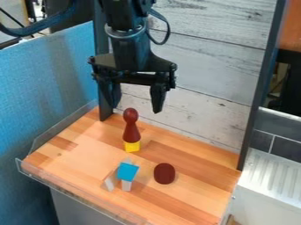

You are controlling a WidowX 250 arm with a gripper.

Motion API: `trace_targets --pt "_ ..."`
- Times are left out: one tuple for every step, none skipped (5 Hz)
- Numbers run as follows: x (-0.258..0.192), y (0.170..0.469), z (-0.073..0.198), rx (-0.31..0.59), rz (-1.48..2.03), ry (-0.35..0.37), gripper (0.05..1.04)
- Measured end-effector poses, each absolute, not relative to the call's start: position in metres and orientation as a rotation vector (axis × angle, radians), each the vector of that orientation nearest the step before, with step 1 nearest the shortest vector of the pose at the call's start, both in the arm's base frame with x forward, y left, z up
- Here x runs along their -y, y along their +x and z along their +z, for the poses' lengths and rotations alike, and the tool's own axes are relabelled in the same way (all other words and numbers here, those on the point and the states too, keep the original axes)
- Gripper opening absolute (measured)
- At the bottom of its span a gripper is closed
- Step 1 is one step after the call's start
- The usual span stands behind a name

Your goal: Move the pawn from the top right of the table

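above the desk [82, 154], the end effector [134, 110] points downward, its fingers spread wide (nothing held); below it, the dark red pawn [131, 132] stands atop a yellow block [131, 146].

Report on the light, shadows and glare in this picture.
Camera view: soft light over the table, with no hard shadow that I can make out beside the pawn; faint pale shine along the clear rim; the tool so dark that its surface detail is hard to tell; the blue screen dimmer toward its foot.
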State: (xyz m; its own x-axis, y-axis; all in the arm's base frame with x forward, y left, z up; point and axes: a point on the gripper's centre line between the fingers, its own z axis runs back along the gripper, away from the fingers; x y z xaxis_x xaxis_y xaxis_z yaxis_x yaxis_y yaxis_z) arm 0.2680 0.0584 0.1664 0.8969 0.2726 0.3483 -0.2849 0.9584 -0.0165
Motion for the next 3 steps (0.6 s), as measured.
trace_targets --pt "-0.058 0.268 0.158 0.328 0.297 0.032 0.999" --pt "-0.071 0.298 0.131 0.26 0.363 0.058 0.999" --pt "-0.082 0.318 0.115 0.237 0.428 0.093 0.999"
